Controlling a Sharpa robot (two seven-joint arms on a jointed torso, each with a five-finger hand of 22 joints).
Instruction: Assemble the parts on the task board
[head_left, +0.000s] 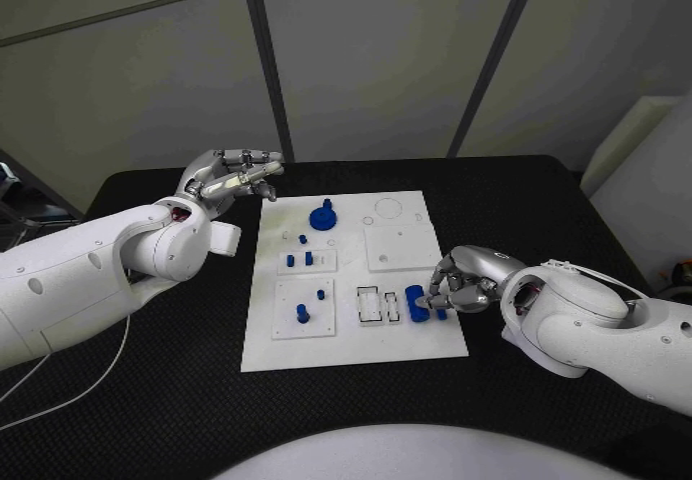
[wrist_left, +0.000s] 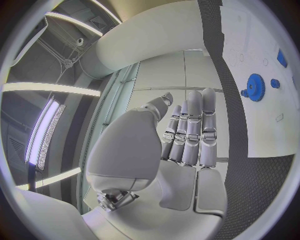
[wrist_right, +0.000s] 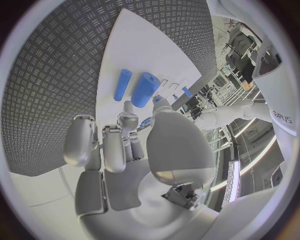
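On the black table (head_left: 173, 400) my right hand (head_left: 464, 280), empty with fingers part-curled, hovers beside two blue cylinders (head_left: 415, 303) lying on the task board (head_left: 389, 340); I judge a careless reach could roll them away.

Head cam: high, looking down on whole task board (head_left: 353, 345) and both arms. Left wrist cam: close behind left hand (wrist_left: 181, 145), board (wrist_left: 262, 75) at edge, blue gear (wrist_left: 254, 87) shared w/ head view (head_left: 323, 215). Right wrist cam: close behind right hand (wrist_right: 134, 150), near blue cylinders (wrist_right: 144, 90), also in head view (head_left: 415, 302).
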